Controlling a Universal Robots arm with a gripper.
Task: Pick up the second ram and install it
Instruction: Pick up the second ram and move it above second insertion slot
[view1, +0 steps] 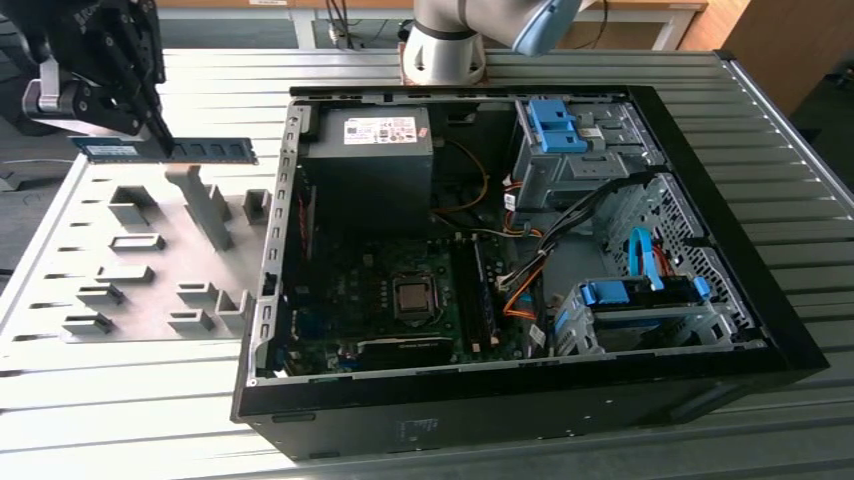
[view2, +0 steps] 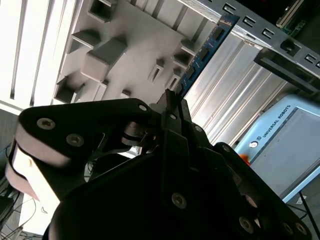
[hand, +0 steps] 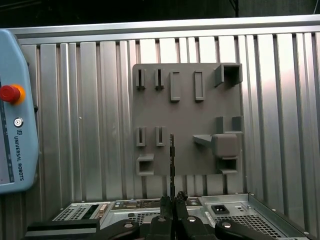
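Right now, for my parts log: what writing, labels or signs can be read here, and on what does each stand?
Teach pendant: a maker's name along its edge in both wrist views; brand print, not quoted.
Power supply: white label, print too small to read.
Computer case front: small mark, blurred.
The second ram, clamped in the gripper: no readable print.

An open computer case (view1: 534, 405) is lying on a ribbed metal table (view1: 134, 420), with a grey holder board (view1: 147, 290) resting just beside it. Blue clips (view1: 554, 125) are sitting on its drive bays.
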